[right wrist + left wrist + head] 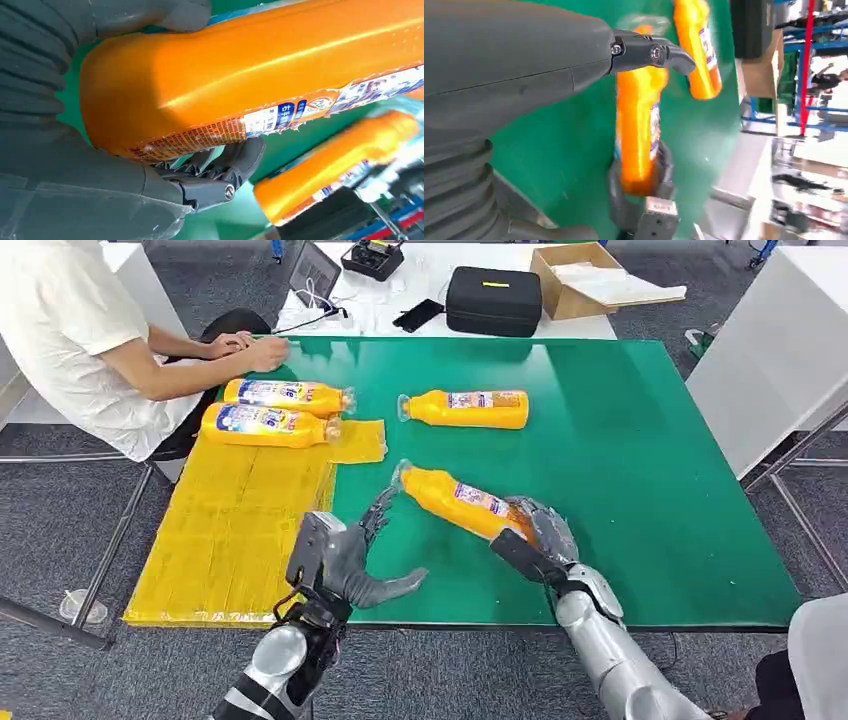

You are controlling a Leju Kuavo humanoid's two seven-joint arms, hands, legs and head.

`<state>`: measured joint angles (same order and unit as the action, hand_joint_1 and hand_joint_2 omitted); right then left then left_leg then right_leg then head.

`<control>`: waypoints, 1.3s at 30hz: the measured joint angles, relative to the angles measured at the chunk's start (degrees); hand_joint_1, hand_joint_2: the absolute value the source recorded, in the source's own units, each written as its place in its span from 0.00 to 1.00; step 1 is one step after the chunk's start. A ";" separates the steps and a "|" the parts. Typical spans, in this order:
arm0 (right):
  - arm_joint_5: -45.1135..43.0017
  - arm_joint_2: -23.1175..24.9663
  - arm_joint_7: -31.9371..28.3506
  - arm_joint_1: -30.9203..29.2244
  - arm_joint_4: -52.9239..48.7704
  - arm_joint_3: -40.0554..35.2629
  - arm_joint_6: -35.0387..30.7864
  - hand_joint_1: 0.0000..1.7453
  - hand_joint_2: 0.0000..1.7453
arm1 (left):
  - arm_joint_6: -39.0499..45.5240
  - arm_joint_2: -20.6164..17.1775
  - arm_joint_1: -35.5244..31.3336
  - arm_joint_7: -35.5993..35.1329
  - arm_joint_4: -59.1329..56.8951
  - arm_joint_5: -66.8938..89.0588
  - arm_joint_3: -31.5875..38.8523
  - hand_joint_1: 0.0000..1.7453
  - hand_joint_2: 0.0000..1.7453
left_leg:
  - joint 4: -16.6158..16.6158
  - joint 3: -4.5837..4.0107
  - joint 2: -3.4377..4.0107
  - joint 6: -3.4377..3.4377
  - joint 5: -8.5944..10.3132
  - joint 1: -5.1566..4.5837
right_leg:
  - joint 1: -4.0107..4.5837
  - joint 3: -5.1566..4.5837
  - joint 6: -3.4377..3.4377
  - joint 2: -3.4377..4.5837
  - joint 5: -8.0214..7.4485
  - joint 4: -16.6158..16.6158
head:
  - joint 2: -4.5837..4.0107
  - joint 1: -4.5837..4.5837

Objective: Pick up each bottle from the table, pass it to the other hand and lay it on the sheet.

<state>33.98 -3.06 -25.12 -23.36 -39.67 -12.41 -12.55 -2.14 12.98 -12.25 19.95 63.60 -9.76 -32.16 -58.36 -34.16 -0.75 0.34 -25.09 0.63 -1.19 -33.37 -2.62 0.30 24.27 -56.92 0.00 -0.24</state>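
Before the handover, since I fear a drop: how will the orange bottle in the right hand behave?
The held bottle looks smooth and glossy, so probably slippery. It seems full of orange liquid, likely heavy for its size. The right hand grips only its base end, so the neck may sag toward the left hand.

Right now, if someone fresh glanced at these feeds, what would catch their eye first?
The orange bottle held by its base in the right robot hand, above the green table, its cap pointing at the open left robot hand. Next, two bottles lying side by side on the yellow sheet, beside a seated person. One more bottle lies mid-table.
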 measured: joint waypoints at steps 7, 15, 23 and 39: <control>-5.65 0.92 -1.64 2.76 -2.79 1.53 -1.88 1.00 1.00 | 6.47 1.62 0.83 -1.57 -4.41 -16.59 2.22 0.00 1.00 | 0.00 -0.08 -0.02 0.00 0.01 -0.01 | -0.01 -0.05 0.00 0.00 0.00 0.00 | 0.00 -0.02; -6.53 1.05 -1.64 3.80 -4.15 1.53 -2.45 1.00 1.00 | 7.82 1.82 0.73 -1.03 -9.29 -19.00 2.30 0.00 1.00 | 0.00 -0.19 -0.03 0.00 0.01 -0.01 | -0.02 -0.17 0.00 0.00 0.00 0.00 | 0.00 -0.02; -6.68 1.07 -1.64 4.06 -4.46 1.53 -2.54 1.00 1.00 | 7.96 1.86 0.59 -0.89 -10.38 -19.16 2.30 0.00 1.00 | 0.00 -0.21 -0.03 0.00 0.01 -0.01 | -0.01 -0.20 0.00 0.00 0.00 0.00 | 0.00 -0.02; -11.21 2.40 -5.98 4.35 -5.07 0.46 0.39 1.00 1.00 | -1.89 2.34 -2.97 5.73 -16.04 -25.10 1.91 0.00 1.00 | 0.00 -0.38 -0.03 0.01 0.03 -0.01 | -0.01 -0.31 -0.01 0.00 -0.02 -0.02 | 0.00 -0.02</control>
<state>22.78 -0.65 -31.10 -19.01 -44.74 -11.96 -12.16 -4.03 15.32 -15.21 25.69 47.56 -34.86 -30.25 -58.36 -34.54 -0.79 0.35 -25.05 0.62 -1.20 -33.68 -2.63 0.29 24.25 -56.94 0.00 -0.26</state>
